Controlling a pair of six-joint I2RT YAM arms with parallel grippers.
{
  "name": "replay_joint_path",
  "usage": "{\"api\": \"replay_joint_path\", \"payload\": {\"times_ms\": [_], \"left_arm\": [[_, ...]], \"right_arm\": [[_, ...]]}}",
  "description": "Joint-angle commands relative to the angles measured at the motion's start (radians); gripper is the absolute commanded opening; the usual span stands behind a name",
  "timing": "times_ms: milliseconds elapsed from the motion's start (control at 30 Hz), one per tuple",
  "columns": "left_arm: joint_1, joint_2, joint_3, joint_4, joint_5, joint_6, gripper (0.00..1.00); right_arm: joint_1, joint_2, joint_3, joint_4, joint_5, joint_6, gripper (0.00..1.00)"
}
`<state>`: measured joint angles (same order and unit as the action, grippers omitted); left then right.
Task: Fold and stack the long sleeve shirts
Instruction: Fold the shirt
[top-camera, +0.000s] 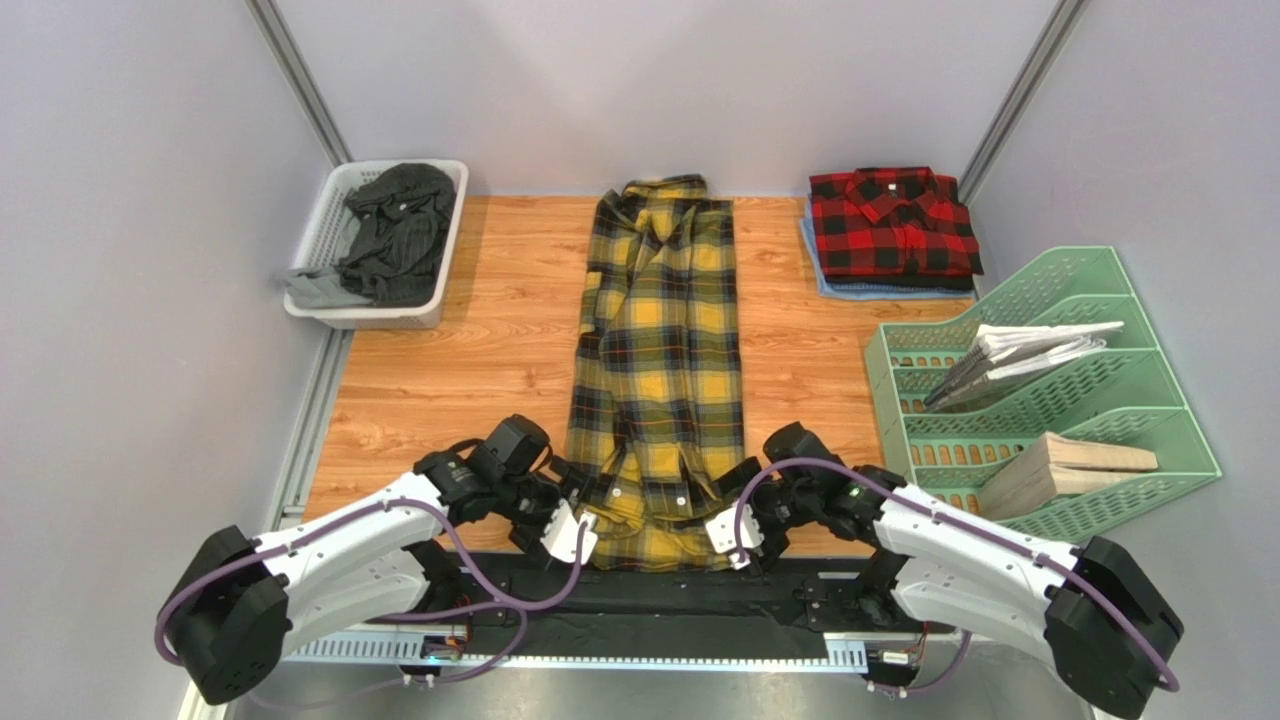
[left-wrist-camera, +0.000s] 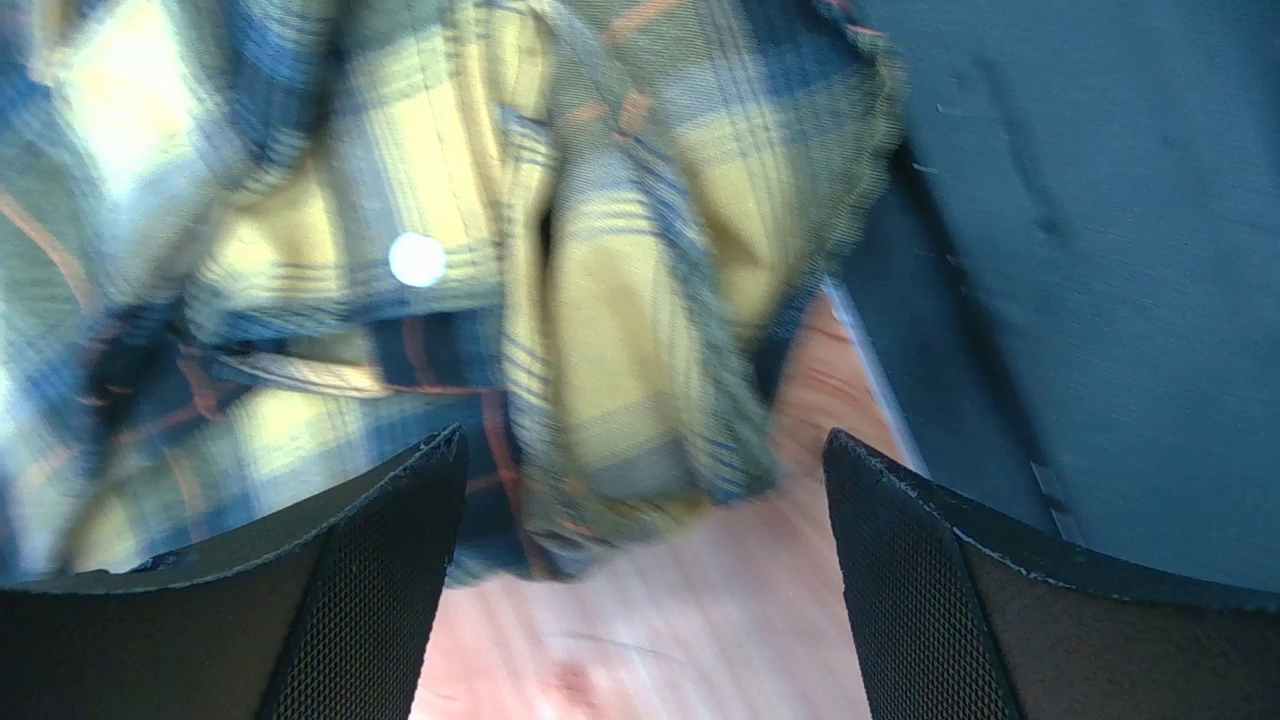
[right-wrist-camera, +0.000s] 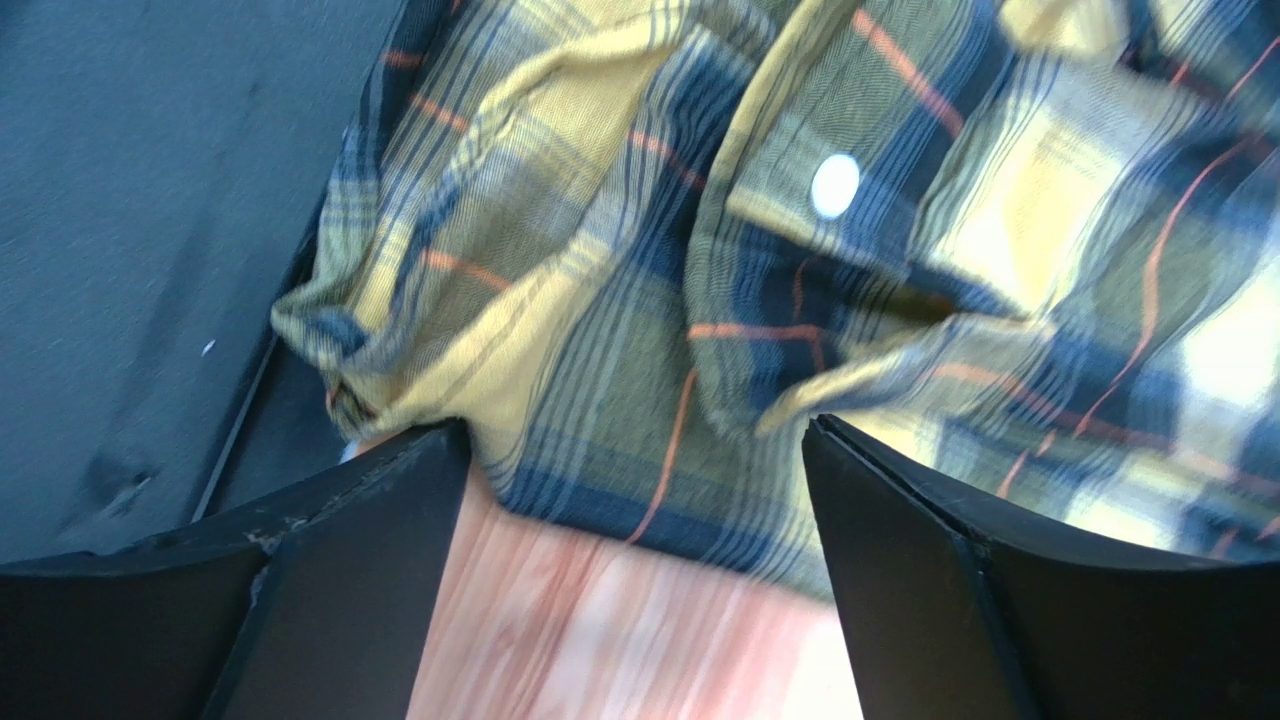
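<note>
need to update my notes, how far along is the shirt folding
Done: the red shirt sits folded at the far right. In hand: the yellow shirt lies as a long narrow strip, with the left tool and right tool open at its near hem, gripping nothing. Left: folding it shorter and stacking it with the red one.

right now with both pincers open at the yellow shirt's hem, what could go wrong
The hem of the yellow shirt is bunched in layers under the left pincer and right pincer, so closing might catch only one layer, or uneven amounts, and the fold may skew. Coming lower, they may also scrape the wooden table.
</note>
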<state>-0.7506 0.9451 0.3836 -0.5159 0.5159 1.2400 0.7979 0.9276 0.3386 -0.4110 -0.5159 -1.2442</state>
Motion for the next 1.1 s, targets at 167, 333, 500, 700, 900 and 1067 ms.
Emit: {"api": "replay_joint_path", "payload": {"times_ms": [167, 333, 500, 700, 900, 1067], "left_arm": [[-0.029, 0.101, 0.000, 0.171, -0.085, 0.018, 0.86], [-0.038, 0.095, 0.008, 0.175, -0.090, 0.004, 0.61], [-0.039, 0.021, 0.049, 0.163, -0.030, -0.077, 0.00], [-0.039, -0.081, 0.087, 0.050, -0.024, -0.168, 0.00], [-0.039, -0.131, 0.098, 0.010, -0.004, -0.244, 0.00], [-0.035, -0.085, 0.106, 0.019, -0.042, -0.251, 0.00]], "right_arm": [[0.066, 0.134, 0.008, 0.196, 0.119, 0.022, 0.64], [0.073, 0.137, 0.013, 0.209, 0.139, 0.048, 0.45], [0.073, 0.091, 0.043, 0.170, 0.183, 0.092, 0.26], [0.073, -0.028, 0.118, 0.040, 0.198, 0.222, 0.19], [0.072, -0.070, 0.138, -0.003, 0.208, 0.278, 0.00], [0.069, -0.047, 0.139, 0.001, 0.200, 0.290, 0.00]]}}
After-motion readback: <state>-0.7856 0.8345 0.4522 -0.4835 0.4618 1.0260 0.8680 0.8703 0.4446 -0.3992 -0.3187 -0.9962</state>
